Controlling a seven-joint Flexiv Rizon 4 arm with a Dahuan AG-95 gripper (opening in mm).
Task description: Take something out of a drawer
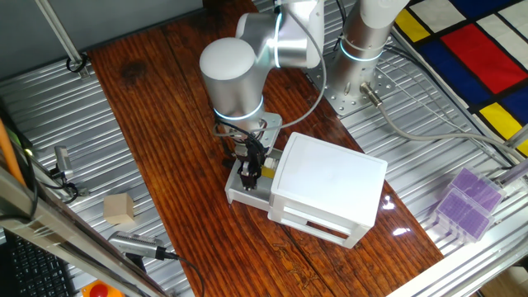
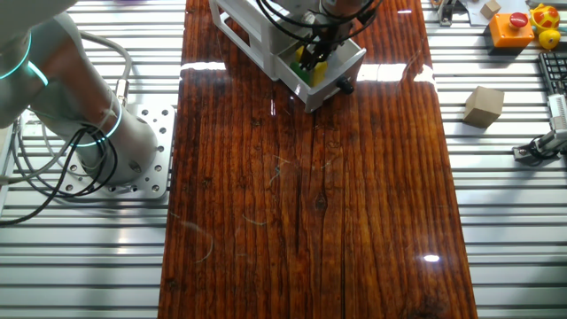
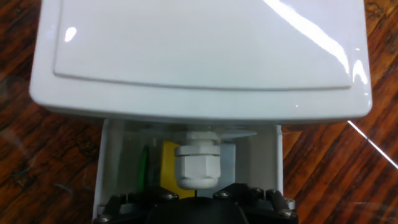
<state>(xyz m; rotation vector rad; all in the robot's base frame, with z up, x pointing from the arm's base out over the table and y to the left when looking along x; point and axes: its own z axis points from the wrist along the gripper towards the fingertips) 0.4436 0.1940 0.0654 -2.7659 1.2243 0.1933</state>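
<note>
Drawer [image 1: 247, 194]: pulled out, my gripper [image 1: 247, 172] lowered into it. Block [image 2: 312, 64]: yellow, directly under my fingers. Jaw opening and any hold: cannot tell.

White box [image 1: 326, 186] with a white open drawer [image 1: 247, 194]; inside the drawer, a yellow block [image 3: 168, 165] beside a green strip [image 3: 142, 171]; reddish-brown streaked wood table [image 2: 310, 195]; tan cube [image 1: 119, 209] left of the box
</note>
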